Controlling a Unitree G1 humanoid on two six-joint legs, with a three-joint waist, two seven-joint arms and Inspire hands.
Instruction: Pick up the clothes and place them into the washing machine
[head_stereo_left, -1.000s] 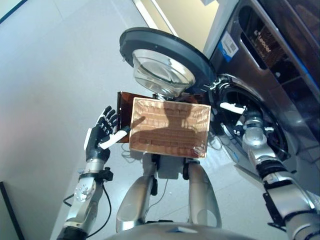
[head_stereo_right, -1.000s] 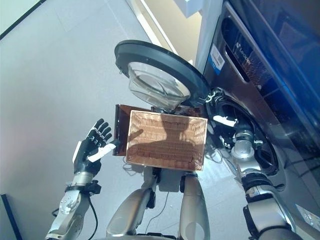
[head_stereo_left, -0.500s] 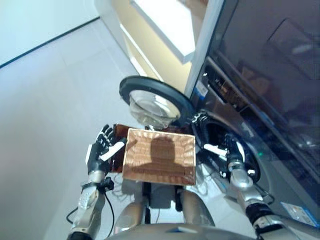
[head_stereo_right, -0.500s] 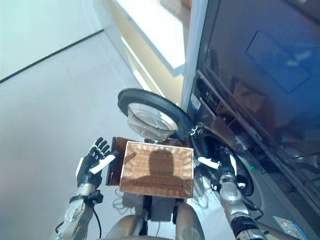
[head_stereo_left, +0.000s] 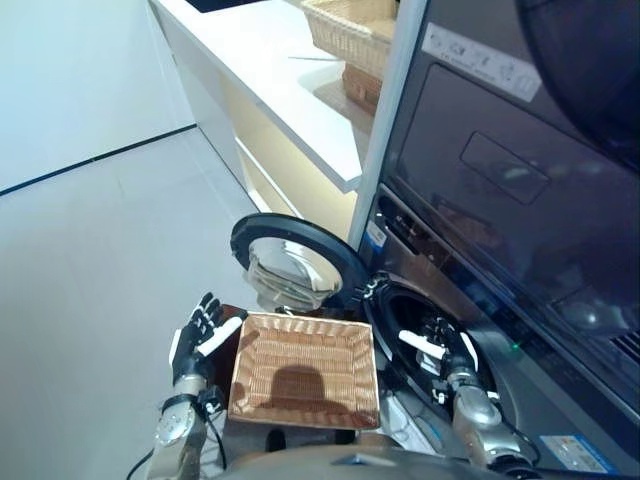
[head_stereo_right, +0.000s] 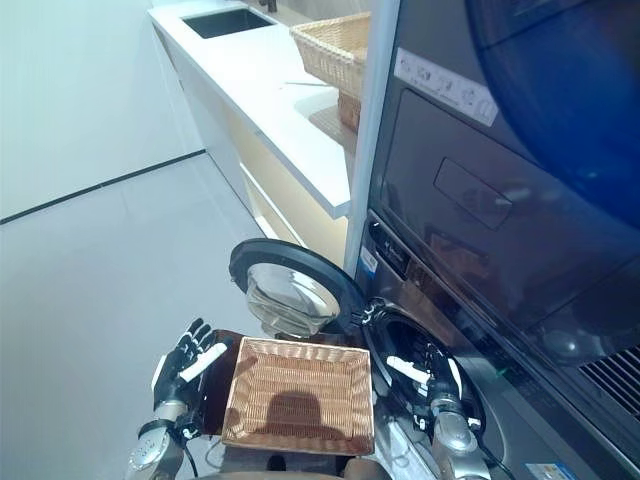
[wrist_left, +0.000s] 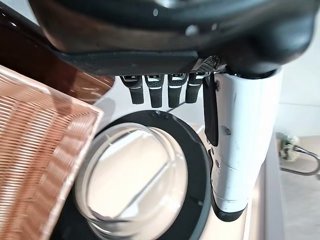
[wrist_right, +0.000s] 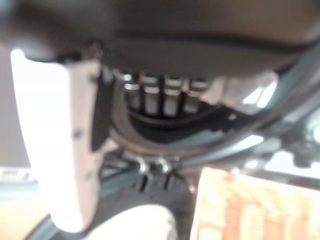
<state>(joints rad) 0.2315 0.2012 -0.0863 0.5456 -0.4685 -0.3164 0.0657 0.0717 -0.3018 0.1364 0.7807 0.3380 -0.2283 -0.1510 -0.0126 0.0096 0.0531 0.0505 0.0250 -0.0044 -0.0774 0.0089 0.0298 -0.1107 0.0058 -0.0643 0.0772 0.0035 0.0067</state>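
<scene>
A shallow wicker basket (head_stereo_left: 303, 371) sits low in front of the robot, and nothing shows inside it: only bare weave. The left robot hand (head_stereo_left: 196, 337) hangs just beside the basket's left edge, fingers straight and spread with the white-covered thumb pointing toward the rim, released and holding nothing; its wrist view shows the same straight fingers (wrist_left: 157, 90) past the basket corner, with the round door beyond. The washing machine (head_stereo_left: 455, 340) stands to the right, its porthole door (head_stereo_left: 293, 258) swung wide open toward the left so that the glass bowl faces the basket, just behind its far edge. The right robot hand (head_stereo_left: 446, 352) is at the mouth of the drum opening (head_stereo_right: 410, 345), fingers extended and thumb out, also released and empty. No clothes can be made out in either hand or in the basket, and the drum's inside is too dark to tell what lies in it. Above and behind, a white desk (head_stereo_right: 270, 80) carries another wicker basket (head_stereo_right: 335, 45) beside the machine's upper cabinet, with a sink (head_stereo_right: 222, 20) at its far end.
</scene>
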